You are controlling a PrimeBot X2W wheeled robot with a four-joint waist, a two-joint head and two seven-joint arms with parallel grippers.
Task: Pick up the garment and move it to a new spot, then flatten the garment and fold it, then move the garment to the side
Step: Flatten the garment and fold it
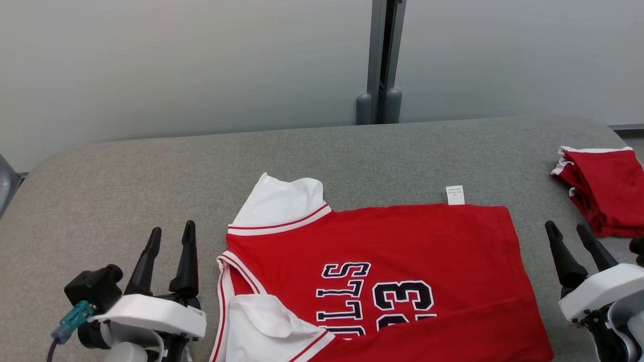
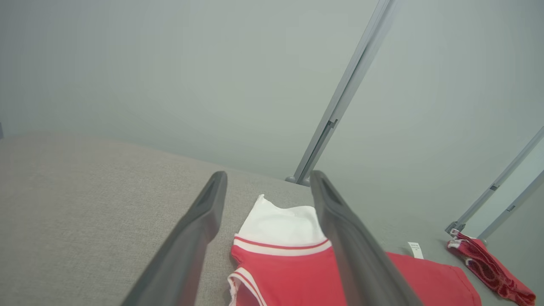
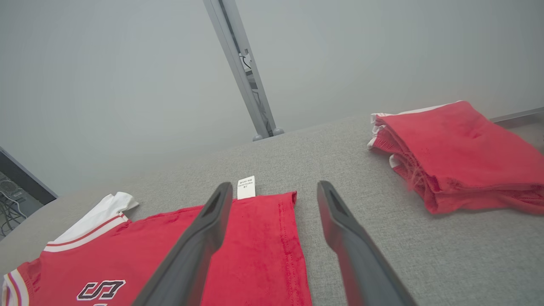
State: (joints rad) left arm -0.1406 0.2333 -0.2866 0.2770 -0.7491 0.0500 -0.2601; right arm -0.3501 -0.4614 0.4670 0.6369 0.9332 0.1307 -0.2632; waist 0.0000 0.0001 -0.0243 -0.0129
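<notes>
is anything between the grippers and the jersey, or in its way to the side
Nothing visible stands between either gripper and the jersey: the left gripper and right gripper flank it, open, with only table between. To the right, a folded red pile lies at the table's edge and could crowd a spot there.

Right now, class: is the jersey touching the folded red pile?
Apart. The head view shows bare grey table between the jersey and the folded red pile.

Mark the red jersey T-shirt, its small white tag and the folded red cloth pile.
red jersey T-shirt [image 1: 402,236]: head view, body.
small white tag [image 1: 455,195]: head view, centre.
folded red cloth pile [image 1: 611,191]: head view, top.
</notes>
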